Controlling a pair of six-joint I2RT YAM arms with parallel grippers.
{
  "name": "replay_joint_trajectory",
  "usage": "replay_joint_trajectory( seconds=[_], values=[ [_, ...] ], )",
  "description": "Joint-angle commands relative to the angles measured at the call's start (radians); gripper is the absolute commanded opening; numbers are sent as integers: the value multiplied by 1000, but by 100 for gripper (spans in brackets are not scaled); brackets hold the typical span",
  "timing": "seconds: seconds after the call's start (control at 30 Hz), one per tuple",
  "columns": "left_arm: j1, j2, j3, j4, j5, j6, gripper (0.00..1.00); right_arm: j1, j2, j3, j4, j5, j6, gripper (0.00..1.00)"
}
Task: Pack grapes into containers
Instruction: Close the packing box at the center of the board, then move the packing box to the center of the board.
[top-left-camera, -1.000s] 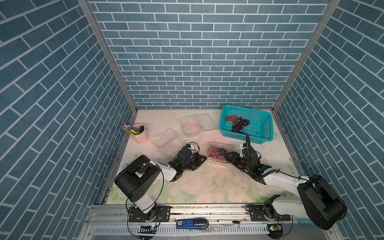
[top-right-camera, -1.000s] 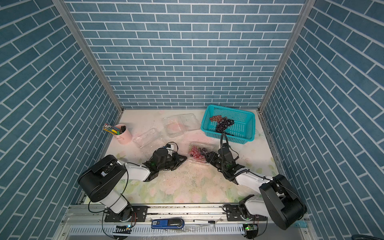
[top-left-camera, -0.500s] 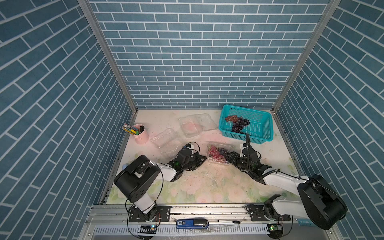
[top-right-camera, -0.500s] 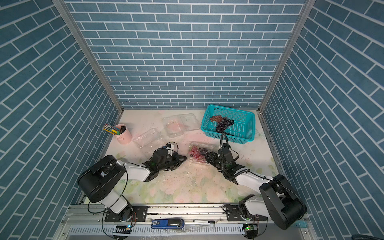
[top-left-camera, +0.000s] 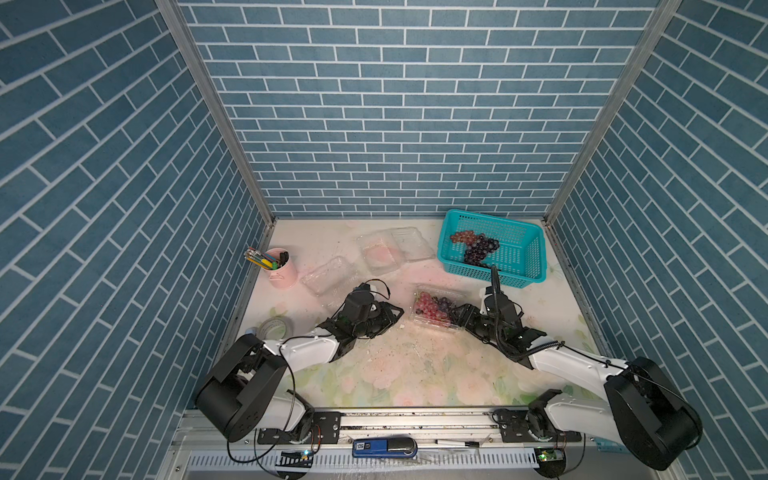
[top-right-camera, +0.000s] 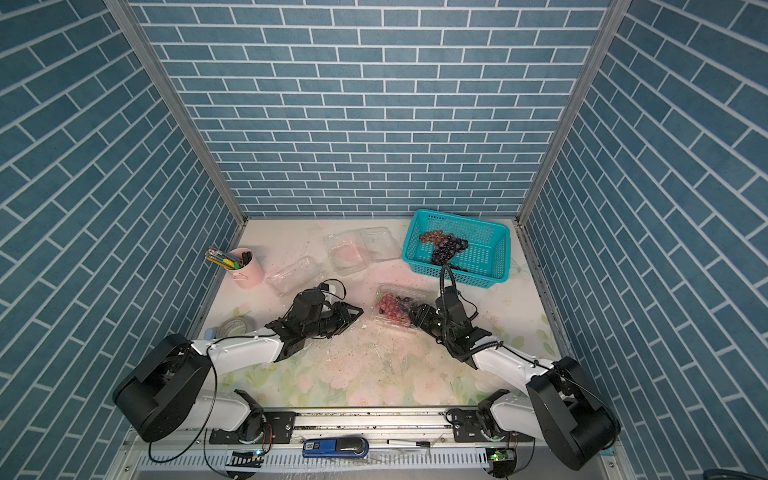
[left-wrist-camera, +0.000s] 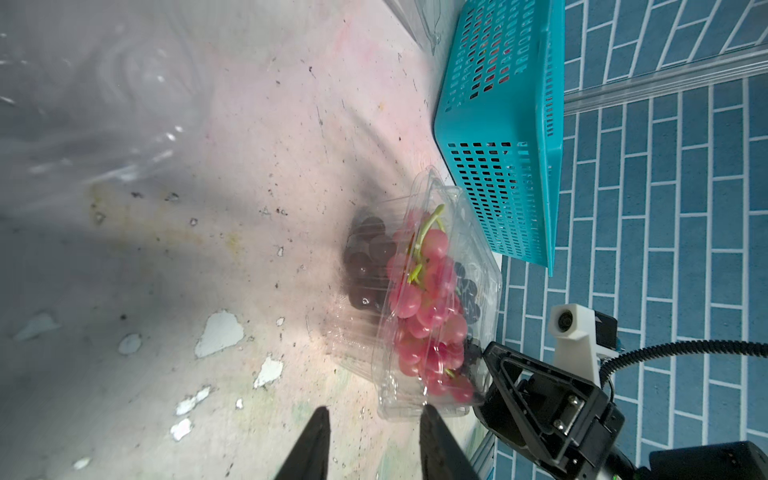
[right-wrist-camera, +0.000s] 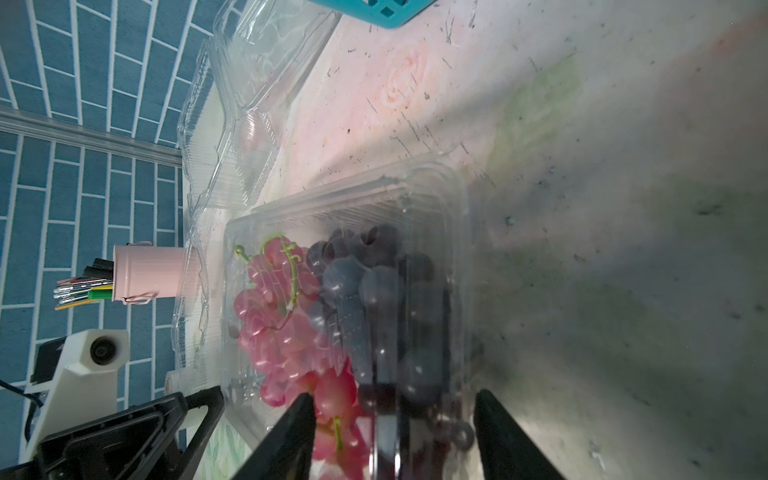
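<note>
Grapes (top-left-camera: 430, 305) lie in the box (left-wrist-camera: 478, 257) mid-scene, left hand (left-wrist-camera: 374, 409) half open and empty beside it, right hand (right-wrist-camera: 392, 395) astride its end, grip unclear; I fear a shove skids it and spills them.

I look into a booth closed on three sides by blue-teal brick-pattern panels with thin white mortar lines: a back wall (top-left-camera: 395, 108), a left side wall (top-left-camera: 104, 187) and a right side wall (top-left-camera: 685, 187). Silver metal posts (top-left-camera: 218, 112) run up the two back corners where the panels meet. My work surface is a pale tabletop printed with pink roses and green leaves (top-left-camera: 415, 374). Through the left wrist camera I see it peppered with dark specks and chipped into white patches (left-wrist-camera: 218, 332), with soft grey shadows lying across it. A grey metal rail (top-left-camera: 415, 415) edges the near side. In both top views the light is even and bright.
</note>
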Motion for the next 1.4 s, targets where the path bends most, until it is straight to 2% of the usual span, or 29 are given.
replay_joint_trajectory(
  seconds=[0.0,0.2,0.3,0.47,0.5,0.6,0.63,1.0,1.37],
  values=[
    [21,-11,28,-56,19,32,45,-7,-28,33,-73,15,-42,66],
    [42,53,135,-113,84,97,64,-51,-100,56,-184,24,-99,79],
    [40,106,182,-77,124,93,74,-60,-102,73,-216,14,-122,85],
    [35,194,259,-71,185,102,85,-60,-33,91,-164,-37,-125,91],
    [35,208,275,-81,194,109,91,-59,-14,95,-143,-56,-121,92],
    [31,240,301,-95,209,115,95,-57,20,94,-86,-87,-96,93],
    [28,247,305,-92,213,115,99,-56,25,95,-76,-89,-89,93],
    [-17,340,380,-60,254,71,99,-56,43,84,7,-124,-38,93],
    [-78,435,502,-64,245,59,100,-100,-35,69,-96,-54,-39,92]
  ],
)
